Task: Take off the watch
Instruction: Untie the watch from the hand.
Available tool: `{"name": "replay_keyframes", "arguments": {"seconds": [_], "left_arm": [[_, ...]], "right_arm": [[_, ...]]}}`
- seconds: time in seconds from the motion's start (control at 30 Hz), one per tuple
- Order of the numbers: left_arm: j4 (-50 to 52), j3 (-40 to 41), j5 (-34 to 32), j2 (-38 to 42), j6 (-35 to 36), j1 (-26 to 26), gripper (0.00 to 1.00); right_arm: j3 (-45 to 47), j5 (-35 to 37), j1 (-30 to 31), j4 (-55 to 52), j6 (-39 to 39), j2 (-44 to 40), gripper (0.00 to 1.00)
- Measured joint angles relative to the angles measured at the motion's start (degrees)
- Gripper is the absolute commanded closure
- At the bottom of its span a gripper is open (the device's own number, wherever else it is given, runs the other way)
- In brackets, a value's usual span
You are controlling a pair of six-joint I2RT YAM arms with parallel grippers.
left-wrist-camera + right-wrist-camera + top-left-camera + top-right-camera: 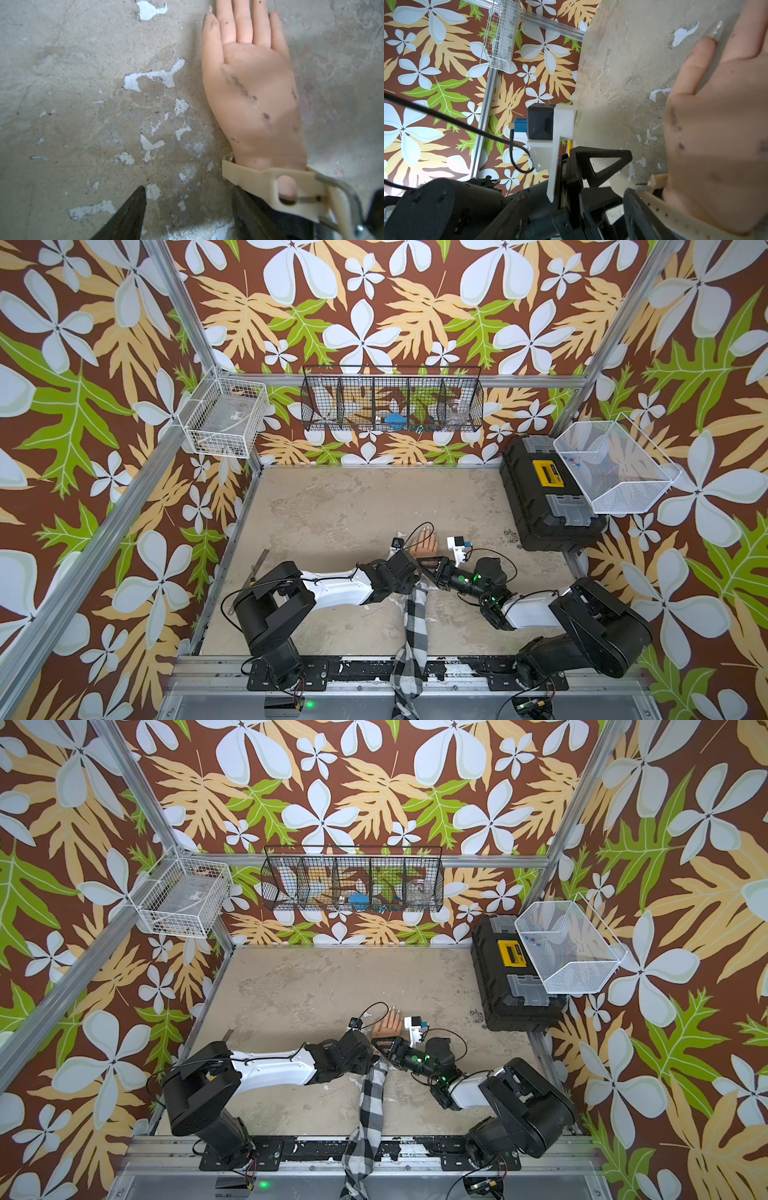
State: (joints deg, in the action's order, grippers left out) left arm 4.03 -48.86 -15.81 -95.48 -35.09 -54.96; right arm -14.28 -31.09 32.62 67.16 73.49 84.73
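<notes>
A mannequin hand (424, 546) lies palm up on the table, its arm in a black-and-white checked sleeve (415, 622). The watch (249, 176) shows only as a pale beige strap round the wrist, with a metal buckle (340, 187) lifted off to one side; its face is hidden. My left gripper (411, 559) is open beside the wrist: one finger (128, 214) stands over bare table, the other (259, 216) lies under the strap. My right gripper (423, 563) comes from the opposite side, jaws apart, with one finger (639, 209) against the holed strap (675, 214).
A flat metal ruler (259, 562) lies by the left arm. A black toolbox (544, 493) stands at the back right under a white mesh basket (611, 464). A black wire basket (390, 402) and a white one (226, 418) hang on the walls.
</notes>
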Motion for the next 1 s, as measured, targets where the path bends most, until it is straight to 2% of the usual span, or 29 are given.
{"name": "replay_keyframes", "arguments": {"seconds": [0.2,0.4,0.53,0.7,0.9,1.0], "left_arm": [[-0.26,0.17,0.00,0.00,-0.61,0.00,0.33],[-0.63,0.50,0.04,0.00,-0.61,0.00,0.33],[-1.01,0.50,0.26,0.00,-0.61,0.00,0.32],[-1.27,0.31,0.66,0.00,-0.61,0.00,0.33],[-1.29,0.07,0.83,0.00,-0.61,0.00,0.33],[-1.29,0.00,0.83,0.00,-0.61,0.00,0.33]], "right_arm": [[-2.80,-0.66,0.04,-2.29,-0.04,-0.35,0.30],[-5.64,-0.02,-1.33,-14.71,-5.66,-12.15,0.31],[-7.91,5.60,-1.92,-30.27,-15.21,-20.46,0.37],[-7.56,12.02,-1.92,-45.70,-28.24,-24.59,0.49],[-7.50,17.14,-1.40,-54.90,-41.59,-25.70,0.64],[-8.20,18.95,0.85,-56.92,-44.74,-23.58,0.64]]}}
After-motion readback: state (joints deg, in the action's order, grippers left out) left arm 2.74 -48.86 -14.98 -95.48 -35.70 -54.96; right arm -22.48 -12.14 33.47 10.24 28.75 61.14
